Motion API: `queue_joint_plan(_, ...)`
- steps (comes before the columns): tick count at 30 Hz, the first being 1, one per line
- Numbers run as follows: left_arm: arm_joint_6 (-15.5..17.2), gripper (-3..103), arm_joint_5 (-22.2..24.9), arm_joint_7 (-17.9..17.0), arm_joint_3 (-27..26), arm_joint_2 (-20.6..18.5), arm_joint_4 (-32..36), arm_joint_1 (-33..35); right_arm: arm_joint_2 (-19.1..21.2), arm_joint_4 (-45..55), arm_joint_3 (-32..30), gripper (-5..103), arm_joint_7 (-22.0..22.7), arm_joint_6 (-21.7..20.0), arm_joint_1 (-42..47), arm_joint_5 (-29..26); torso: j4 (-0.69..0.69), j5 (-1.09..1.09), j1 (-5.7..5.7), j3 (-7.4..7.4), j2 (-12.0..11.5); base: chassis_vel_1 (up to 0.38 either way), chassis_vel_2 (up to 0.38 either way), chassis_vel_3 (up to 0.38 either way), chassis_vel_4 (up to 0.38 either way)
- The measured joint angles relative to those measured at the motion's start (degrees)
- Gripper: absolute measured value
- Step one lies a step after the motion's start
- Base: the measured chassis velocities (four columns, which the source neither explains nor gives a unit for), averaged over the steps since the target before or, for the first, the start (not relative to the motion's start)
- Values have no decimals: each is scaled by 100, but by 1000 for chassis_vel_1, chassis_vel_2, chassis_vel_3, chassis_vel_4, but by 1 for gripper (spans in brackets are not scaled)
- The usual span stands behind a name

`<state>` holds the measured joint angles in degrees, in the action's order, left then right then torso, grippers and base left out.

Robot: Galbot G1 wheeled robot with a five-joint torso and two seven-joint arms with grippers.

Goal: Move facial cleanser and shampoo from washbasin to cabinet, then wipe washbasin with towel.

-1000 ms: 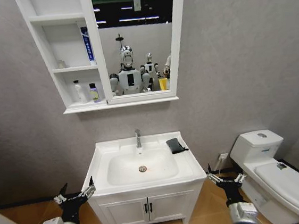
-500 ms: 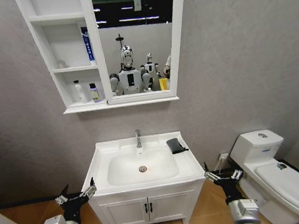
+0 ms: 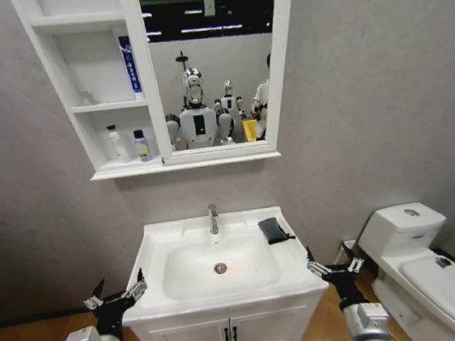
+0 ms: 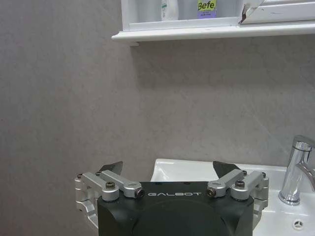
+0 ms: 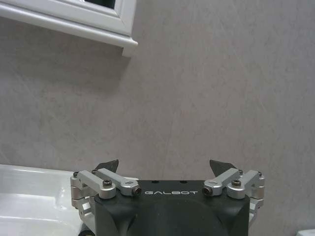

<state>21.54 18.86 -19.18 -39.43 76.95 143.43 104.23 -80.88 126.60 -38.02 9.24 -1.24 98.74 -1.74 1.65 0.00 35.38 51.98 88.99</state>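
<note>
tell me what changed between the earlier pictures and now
The whole head view shifted, so the camera moved; nothing was grasped or released. The right gripper now sits nearer the washbasin corner. The left gripper stays open by the other corner, the towel by the tap, two bottles in the cabinet.

two bottles [image 3: 114,142] [image 3: 141,144] on the cabinet [image 3: 107,106] — one towel [image 3: 274,230] — one washbasin [image 3: 162,242].

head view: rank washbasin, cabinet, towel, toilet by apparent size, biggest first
1. cabinet, cut off at the top of the frame
2. washbasin
3. toilet, partly out of frame, so its rank against the washbasin is unsure
4. towel, smallest by far, lying on the washbasin's rear right corner
</note>
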Motion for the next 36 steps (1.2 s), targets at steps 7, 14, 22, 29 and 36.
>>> queue_joint_plan(7,3,100,3,-1,1,-2,-7,-2,396,-178,66,100,319,-889,-601,-712,1,1,-11,-3,3,-22,18,22,-16)
queue_joint_plan(14,4,100,4,-5,1,-4,-12,-2,2047,-651,414,100,1287,-2474,-1853,-3179,-1,0,-14,-4,6,50,-15,-27,25)
queue_joint_plan(22,4,100,5,-3,2,-5,-17,-3,2895,-1996,1572,100,1685,-3108,-3559,-4569,0,0,-8,-2,4,0,0,0,0)
queue_joint_plan(29,4,100,5,-6,1,-5,-19,-3,3003,-2862,3007,100,1902,-3372,-5073,-5476,1,0,-9,-2,4,0,0,0,0)
queue_joint_plan(36,4,100,5,-4,1,-5,-19,-3,2794,-3720,3632,103,2036,-3462,-5911,-5701,1,-1,-9,-2,3,0,0,0,0)
